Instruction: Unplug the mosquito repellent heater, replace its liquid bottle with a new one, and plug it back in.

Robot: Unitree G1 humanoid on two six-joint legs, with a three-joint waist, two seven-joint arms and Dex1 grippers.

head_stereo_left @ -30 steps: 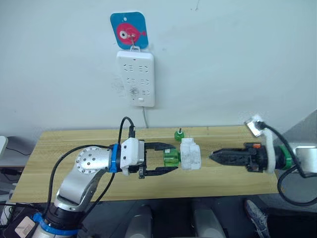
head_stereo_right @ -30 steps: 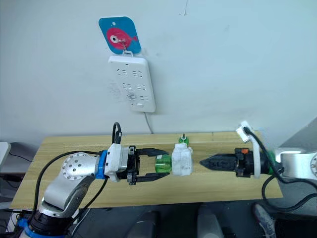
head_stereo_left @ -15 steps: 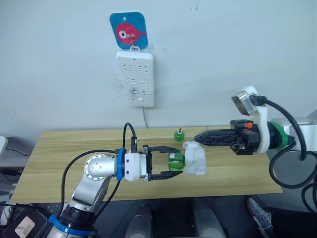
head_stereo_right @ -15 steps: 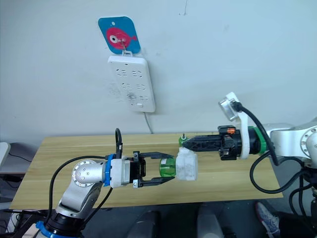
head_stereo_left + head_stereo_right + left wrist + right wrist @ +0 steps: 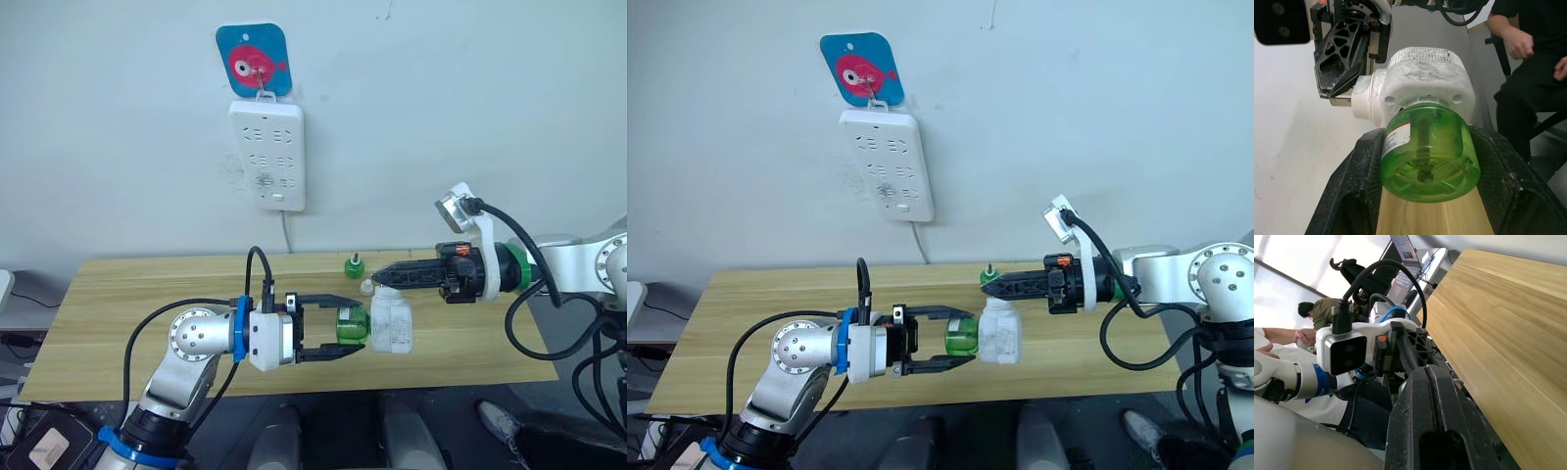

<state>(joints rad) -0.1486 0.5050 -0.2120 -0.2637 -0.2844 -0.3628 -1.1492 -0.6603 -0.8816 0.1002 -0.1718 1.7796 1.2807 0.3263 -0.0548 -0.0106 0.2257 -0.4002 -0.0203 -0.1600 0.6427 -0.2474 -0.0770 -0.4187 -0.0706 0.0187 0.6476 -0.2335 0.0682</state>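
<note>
My left gripper [image 5: 345,326] is shut on the green liquid bottle [image 5: 350,325], held sideways above the wooden table [image 5: 147,294]. The bottle's neck sits in the white mosquito repellent heater [image 5: 391,321], which sticks out to the right of the fingers. In the left wrist view the bottle [image 5: 1425,156] fills the space between both fingers, with the heater [image 5: 1420,78] behind it. My right gripper [image 5: 378,280] is shut and reaches in from the right. Its tip touches the heater's upper far corner. A second small green bottle [image 5: 354,264] stands on the table behind.
A white multi-socket power strip [image 5: 268,155] hangs on the wall under a blue fish hook plate [image 5: 254,61], its cord dropping behind the table. A seated person [image 5: 1533,58] shows in the left wrist view; other people [image 5: 1312,316] sit off the table's left end.
My right arm has swung up and to the left, bringing its shut tip against the heater. The left gripper has carried bottle and heater slightly right.
</note>
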